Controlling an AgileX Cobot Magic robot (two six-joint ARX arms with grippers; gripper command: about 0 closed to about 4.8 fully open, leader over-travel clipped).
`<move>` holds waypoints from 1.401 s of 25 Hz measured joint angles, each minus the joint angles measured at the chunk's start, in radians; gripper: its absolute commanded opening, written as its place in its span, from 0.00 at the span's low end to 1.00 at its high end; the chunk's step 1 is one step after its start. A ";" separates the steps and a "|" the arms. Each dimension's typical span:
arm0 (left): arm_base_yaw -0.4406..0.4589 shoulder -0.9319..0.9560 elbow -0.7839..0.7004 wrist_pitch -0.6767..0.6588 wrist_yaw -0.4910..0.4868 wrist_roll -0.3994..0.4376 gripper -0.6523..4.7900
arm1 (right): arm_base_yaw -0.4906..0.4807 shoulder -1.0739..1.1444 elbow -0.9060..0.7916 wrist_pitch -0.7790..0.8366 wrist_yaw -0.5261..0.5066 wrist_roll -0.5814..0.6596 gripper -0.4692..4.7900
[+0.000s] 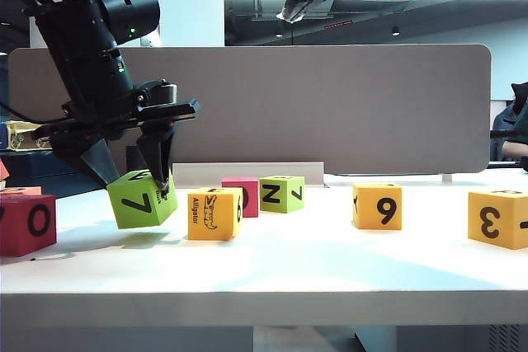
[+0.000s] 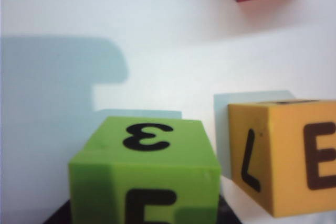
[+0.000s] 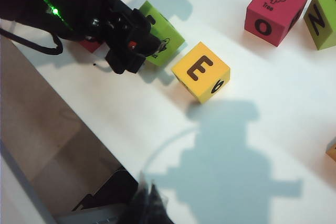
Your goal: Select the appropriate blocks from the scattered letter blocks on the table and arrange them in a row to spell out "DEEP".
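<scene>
While the left claw grips the lime green block w/ its 7 face fwd, that cube sits tilted, one lower edge raised off the tabletop, just beside the yellow alligator block at its 3 o'clock; can't tell if the two touch. Left wrist view shows the green block close up btwn the claw's fingers, a 3 on its upper face, yellow block alongside showing E. Right claw hangs high at approx 12 o'clock in the exterior view, well apart from all blocks; jaws look pressed together, nothing in them. Behind the yellow cube: magenta block and a green N block. Farther toward 3 o'clock: yellow 9 block, then yellow-orange 3 block. At 9 o'clock, a magenta 0 block.
</scene>
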 measured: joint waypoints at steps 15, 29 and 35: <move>0.000 0.051 0.003 0.036 0.060 -0.030 0.64 | 0.000 0.000 0.000 0.000 0.000 0.000 0.09; 0.000 0.060 0.117 -0.005 0.068 -0.020 0.77 | 0.000 0.000 0.000 -0.002 0.000 0.000 0.09; 0.032 0.059 0.257 -0.143 -0.029 0.059 0.77 | 0.000 0.000 0.000 -0.013 0.000 0.000 0.09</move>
